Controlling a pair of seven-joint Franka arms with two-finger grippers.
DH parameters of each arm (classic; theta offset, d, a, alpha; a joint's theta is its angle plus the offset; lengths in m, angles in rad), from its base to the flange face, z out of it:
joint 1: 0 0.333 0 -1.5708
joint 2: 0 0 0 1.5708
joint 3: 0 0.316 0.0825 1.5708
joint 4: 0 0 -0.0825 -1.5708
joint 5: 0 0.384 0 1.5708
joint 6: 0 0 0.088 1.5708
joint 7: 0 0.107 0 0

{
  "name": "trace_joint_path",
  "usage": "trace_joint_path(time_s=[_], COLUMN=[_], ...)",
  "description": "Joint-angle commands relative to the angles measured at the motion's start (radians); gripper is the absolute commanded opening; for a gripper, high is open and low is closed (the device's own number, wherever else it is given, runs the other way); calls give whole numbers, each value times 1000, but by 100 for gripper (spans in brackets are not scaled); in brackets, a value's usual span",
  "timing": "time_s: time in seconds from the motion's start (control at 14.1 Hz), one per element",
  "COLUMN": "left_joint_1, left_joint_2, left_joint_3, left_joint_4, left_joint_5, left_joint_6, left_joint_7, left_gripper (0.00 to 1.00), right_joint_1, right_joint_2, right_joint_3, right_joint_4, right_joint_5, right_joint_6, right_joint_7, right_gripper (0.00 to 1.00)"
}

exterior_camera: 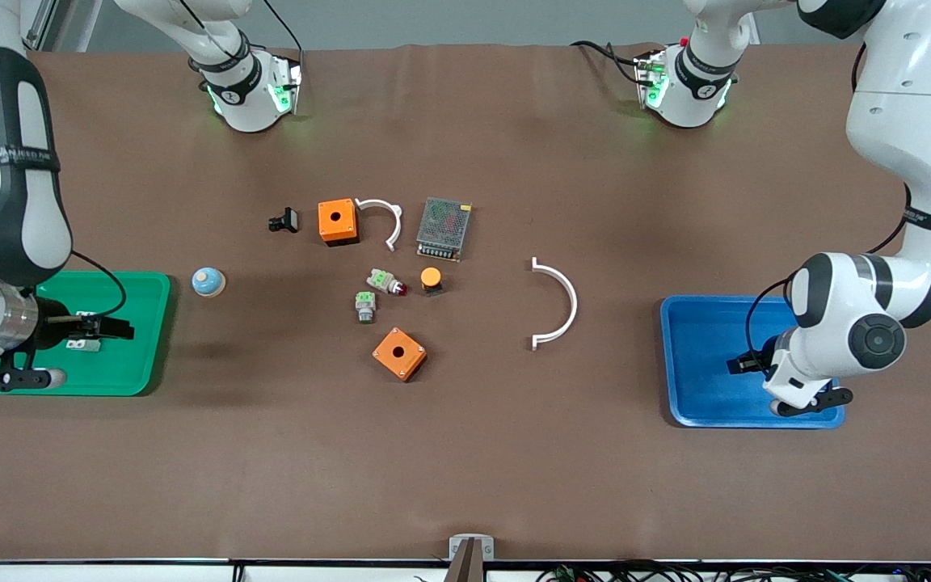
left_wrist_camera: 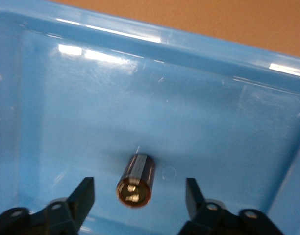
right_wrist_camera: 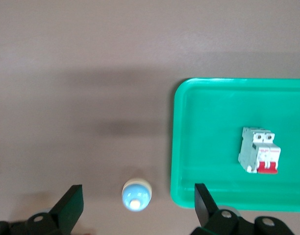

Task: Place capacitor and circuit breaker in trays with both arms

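The capacitor [left_wrist_camera: 136, 180], a small black cylinder with a shiny end, stands upright on the floor of the blue tray [left_wrist_camera: 155, 93]. My left gripper [left_wrist_camera: 139, 186] hangs open just over it, one finger on each side and clear of it. In the front view this gripper [exterior_camera: 744, 364] is over the blue tray [exterior_camera: 700, 356] and hides the capacitor. The circuit breaker [right_wrist_camera: 259, 156], pale grey with red levers, lies in the green tray [right_wrist_camera: 209, 122]. My right gripper [right_wrist_camera: 137, 190] is open and empty. In the front view it [exterior_camera: 114, 329] is over the green tray [exterior_camera: 130, 364], by the breaker [exterior_camera: 82, 344].
A blue dome [exterior_camera: 208, 281] stands beside the green tray. Mid-table lie two orange boxes [exterior_camera: 338, 221] [exterior_camera: 399, 353], a power supply [exterior_camera: 444, 228], a black clip [exterior_camera: 284, 220], an orange-capped button [exterior_camera: 431, 280], two push-button parts [exterior_camera: 385, 282] [exterior_camera: 364, 306] and two white arcs [exterior_camera: 383, 218] [exterior_camera: 556, 303].
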Motion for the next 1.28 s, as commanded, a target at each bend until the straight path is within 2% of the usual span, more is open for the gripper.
trace_joint_path(time_s=[0.0,0.28,0.43,0.71,0.92,1.21], left_joint_1=[11,57,63,95,91,89], left_joint_2=[-136,-326,-430,-594,-661,-648], left_joint_3=[-12,-12,-10,-9,-10,-10], left_joint_4=[-24,-31,-48,-44,-24,63], left_joint_5=[1,-160,-197,-266,-265,-262], left_joint_6=[-135,-351,-427,-494,-514,-586], left_joint_7=[38,224,249,269,267,264], left_gripper=[100,100,100,100,100,100], right_joint_1=[17,37,35,35,33,40], right_joint_2=[-55,-74,-74,-74,-72,-89], right_joint_3=[-10,-7,-7,-7,-8,-4], right_joint_4=[29,161,210,225,268,268], right_joint_5=[-24,-55,-55,-55,-52,-41], right_joint_6=[-113,-327,-366,-368,-369,-409], right_joint_7=[39,82,77,74,79,91], right_gripper=[100,100,100,100,100,100])
